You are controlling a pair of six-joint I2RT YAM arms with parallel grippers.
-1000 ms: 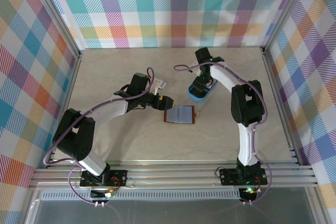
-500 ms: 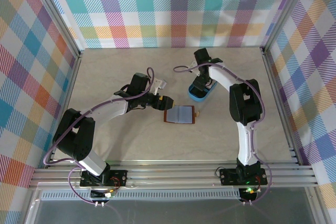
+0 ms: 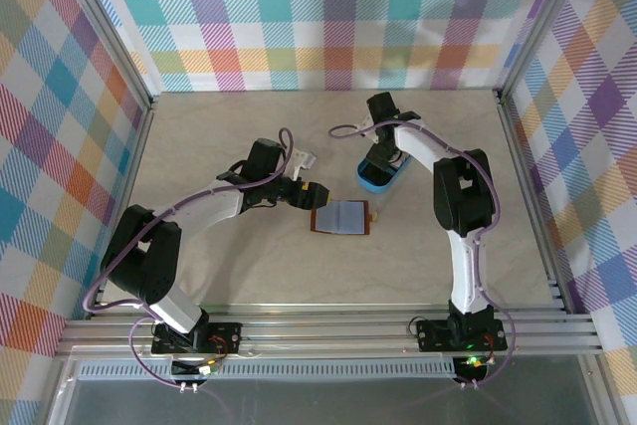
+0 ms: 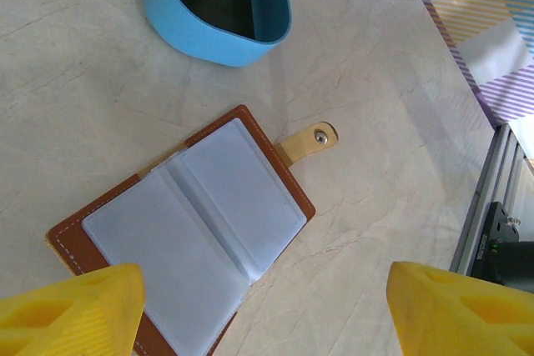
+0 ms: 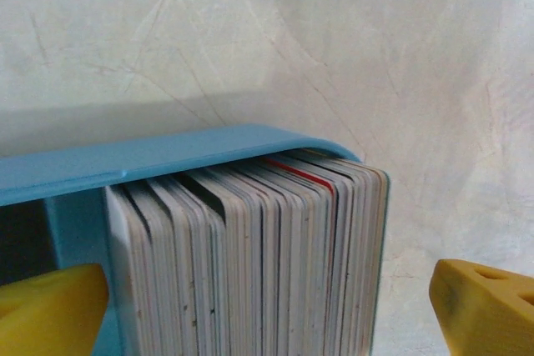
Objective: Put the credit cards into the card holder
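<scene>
**Lifting one card out of a packed tray**

The right gripper (image 5: 267,314) hangs with its yellow fingers spread wide and nothing held. The cards (image 5: 250,256) stand on edge directly below it, packed tight in the blue tray (image 5: 167,160). I judge it should come down on an end card, tip it clear of the pack, and close on that one alone. A pinch across the stack would likely drag up several.

Farther off, the left gripper (image 4: 267,314) is also wide open and empty. The wallet (image 4: 188,235) lies open flat just ahead of its tips, lining up, with the snap tab (image 4: 307,141) on its far side. It could pin the wallet against sliding.

The cards' faces and number cannot be made out. The wallet's near corner runs behind one fingertip, and its pocket mouths are hard to tell.
</scene>
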